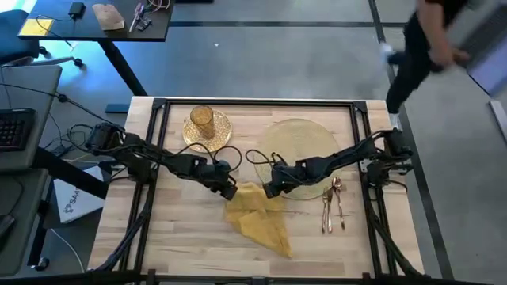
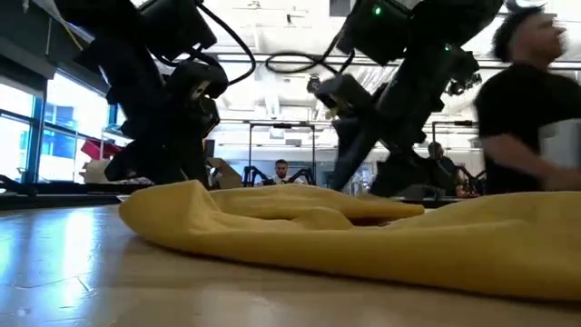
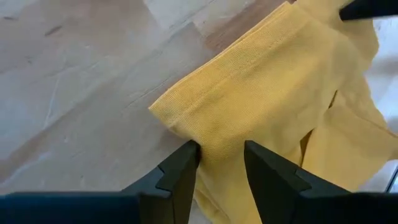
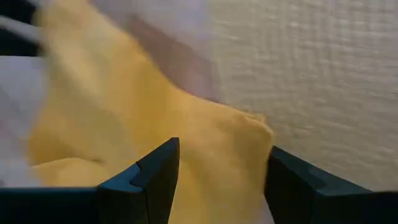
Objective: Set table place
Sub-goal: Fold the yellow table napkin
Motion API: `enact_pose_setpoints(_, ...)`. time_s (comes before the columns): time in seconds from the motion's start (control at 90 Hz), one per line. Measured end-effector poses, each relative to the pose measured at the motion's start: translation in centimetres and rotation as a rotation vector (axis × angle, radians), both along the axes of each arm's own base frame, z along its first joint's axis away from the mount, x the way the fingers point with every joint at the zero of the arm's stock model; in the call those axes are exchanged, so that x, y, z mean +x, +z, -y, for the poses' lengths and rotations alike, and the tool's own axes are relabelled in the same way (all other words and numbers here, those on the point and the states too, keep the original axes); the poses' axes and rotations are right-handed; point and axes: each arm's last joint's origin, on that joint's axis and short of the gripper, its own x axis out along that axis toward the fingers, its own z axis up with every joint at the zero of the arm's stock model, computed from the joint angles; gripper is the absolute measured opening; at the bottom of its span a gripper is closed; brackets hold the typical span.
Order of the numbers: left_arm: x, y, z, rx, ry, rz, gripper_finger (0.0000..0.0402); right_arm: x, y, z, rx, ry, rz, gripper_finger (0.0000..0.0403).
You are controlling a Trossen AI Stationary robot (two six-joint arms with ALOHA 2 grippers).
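Napkin: the yellow cloth napkin (image 1: pixel 257 218) lies crumpled on the wooden desk (image 1: pixel 182 245), its long axis running from about 11 o'clock to 5 o'clock, the upper end bunched between the two arms.
Left tool: the left tool (image 1: pixel 227 190) sits at the napkin's 10 o'clock corner; in the left wrist view its fingers (image 3: pixel 180 177) stand apart with a folded hem of the cloth lying between them, not yet pinched.
Right tool: the right tool (image 1: pixel 269 190) sits at the napkin's 1 o'clock corner, over the near rim of the woven placemat (image 1: pixel 305 134); its jaws are spread wide with yellow cloth between them.
Key relation: both tools flank the same upper end, so each has a corner directly ahead; the far 5 o'clock tail is well apart from either.
Nearer arm: roughly equal; the left looks better squared to its hem.
Other pieces: the amber glass (image 1: pixel 202 120) stands on the gold plate (image 1: pixel 207 131) at 11 o'clock; the copper cutlery (image 1: pixel 333 207) lies at 3 o'clock of the napkin.
Judgement: closing on both corners seems next.
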Motion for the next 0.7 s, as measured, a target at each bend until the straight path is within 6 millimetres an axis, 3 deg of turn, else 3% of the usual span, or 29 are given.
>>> enact_pose_setpoints(0.289, 0.5, 0.4, 0.3, 0.044, -0.187, 0.092, 0.0115, 0.0, 0.0, -0.7, -0.046, 0.104, 0.028, 0.0013)
enact_pose_setpoints(0.433, 1.1, 1.1, 0.6, 0.046, -0.314, 0.204, 0.0084, 0.4, 0.8, -1.3, -0.056, 0.179, 0.061, 0.0003)
enact_pose_setpoints(0.6, 0.8, 1.9, 0.9, 0.016, -0.427, 0.253, 0.0015, 0.9, 2.9, -2.8, -0.091, 0.252, 0.136, 0.0)
enact_pose_setpoints(0.7, 0.3, 2.5, 1.7, 0.015, -0.527, 0.274, 0.0007, 0.9, 3.8, -4.2, -0.112, 0.319, 0.174, 0.0)
